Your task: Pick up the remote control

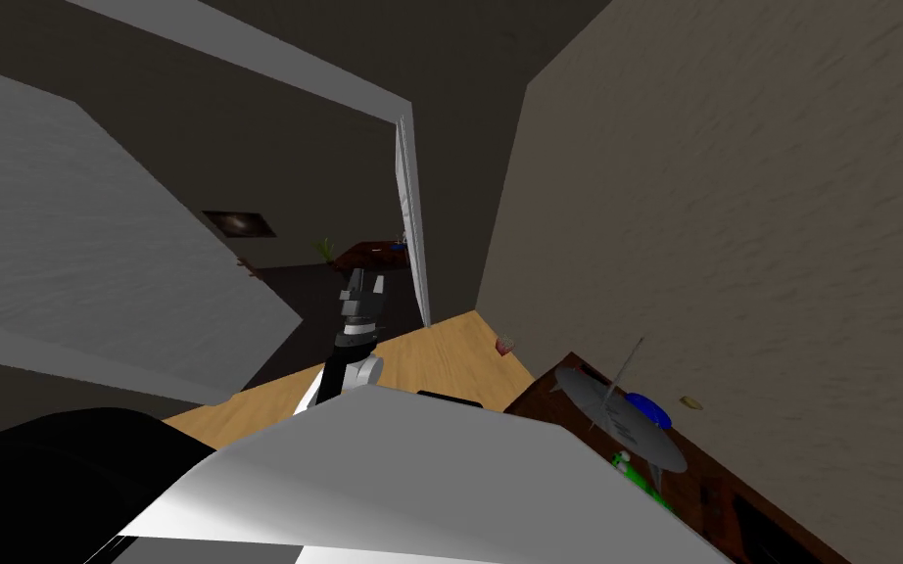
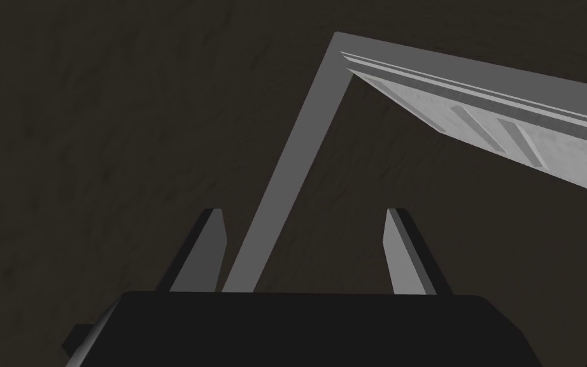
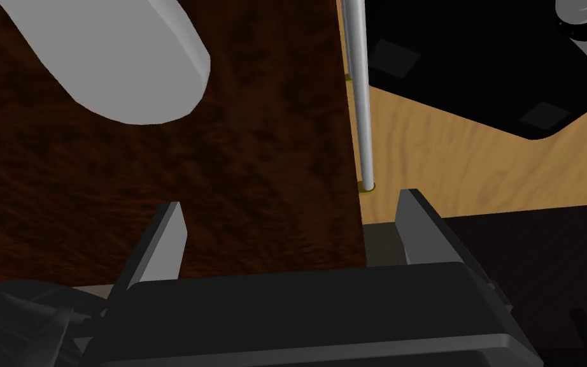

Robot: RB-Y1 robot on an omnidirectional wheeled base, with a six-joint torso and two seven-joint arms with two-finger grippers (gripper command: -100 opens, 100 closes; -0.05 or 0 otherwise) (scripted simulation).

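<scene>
My left gripper (image 1: 361, 294) is held up ahead of me, toward a doorway, and its fingers stand open on nothing (image 2: 305, 245). My right gripper (image 3: 292, 239) is open too, hovering over the edge of a dark brown wooden tabletop (image 3: 158, 178), with a rounded grey object (image 3: 120, 57) lying further along that top. In the head view this dark wooden table (image 1: 734, 499) stands low on my right and carries a grey dish-like object on a thin rod (image 1: 626, 421), a blue object (image 1: 650, 406) and a green one (image 1: 636, 470).
A white door (image 1: 410, 215) stands ajar ahead, and beyond it is a brown table (image 1: 371, 255). A small reddish object (image 1: 505, 345) lies on the light wood floor (image 1: 420, 362) by the wall. A thin grey pole (image 3: 362, 115) rises beside the table's edge.
</scene>
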